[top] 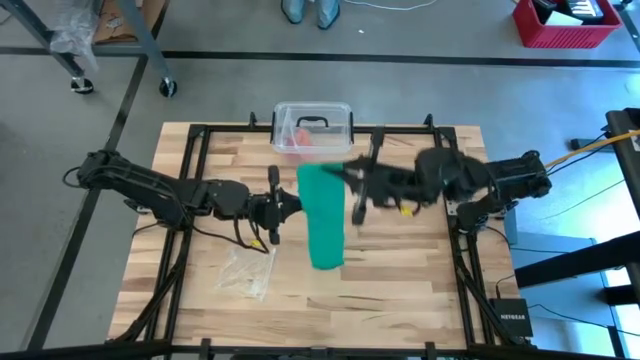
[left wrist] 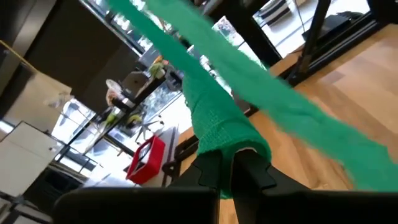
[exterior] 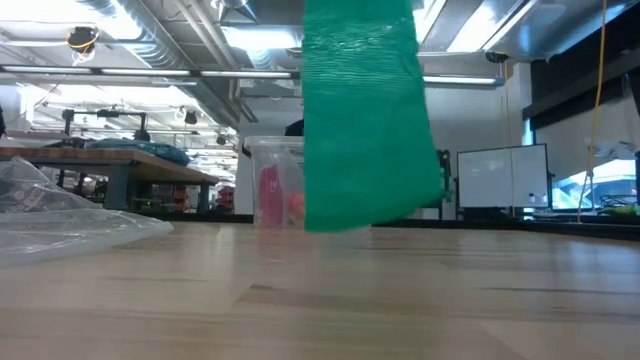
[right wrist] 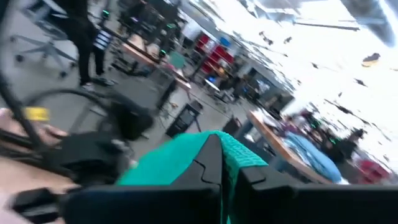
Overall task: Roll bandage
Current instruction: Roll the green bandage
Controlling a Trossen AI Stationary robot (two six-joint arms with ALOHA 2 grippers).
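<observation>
While the long green stretchy cloth bandage (top: 323, 215) hangs lifted above the wooden table (top: 400, 270), left gripper (top: 290, 204) and right gripper (top: 352, 175) each pinch an edge; no roll appears formed, so seemingly all the rolling remains.

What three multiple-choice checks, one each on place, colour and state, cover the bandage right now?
1. Where is the clear plastic box with a black handle?
A. far edge of the wooden table
B. near edge
C. floor

2. What colour is the long soft cloth bandage?
A. white
B. green
C. red

3. How is the bandage held?
A. lying loose
B. left gripper only
C. both grippers

Answers: 1 A, the high view shows it at the far edge. 2 B, solid green. 3 C, left gripper and right gripper are each shut on it.
</observation>
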